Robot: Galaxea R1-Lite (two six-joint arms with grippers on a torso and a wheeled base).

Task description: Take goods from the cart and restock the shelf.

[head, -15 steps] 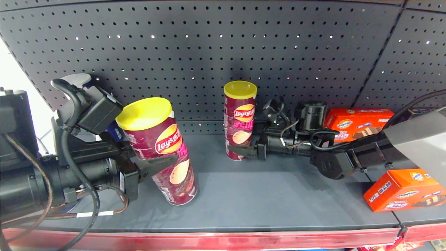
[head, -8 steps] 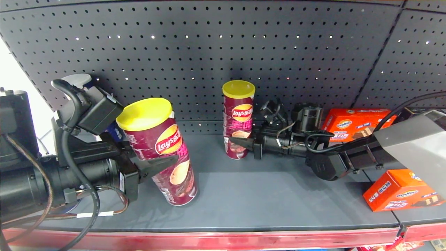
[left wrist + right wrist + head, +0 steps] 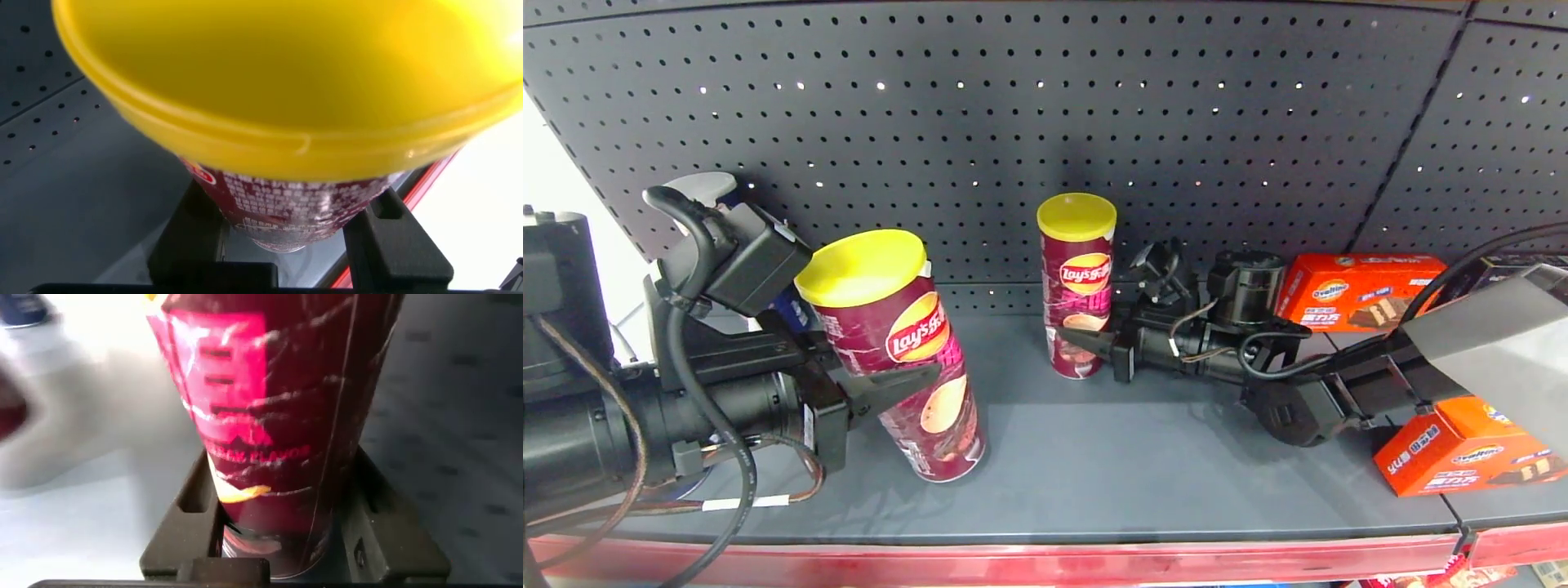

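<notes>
The right end effector (image 3: 1085, 349) is clamped low on an upright chips can (image 3: 1080, 269) near the pegboard (image 3: 1013, 122) at the back of the shelf (image 3: 1111, 465). The base should sit flat before release, and the retreat should be straight. The left end effector (image 3: 903, 384) grips a second can (image 3: 882, 327), tilted near the front, which likely needs righting before it is placed.

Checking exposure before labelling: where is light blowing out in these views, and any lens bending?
Head view: blown white at left edge, bright pinpricks through the pegboard, the shelf's red edge bows. Left wrist view: white washout past the yellow lid. Right wrist view: pale glare beside the can.
</notes>
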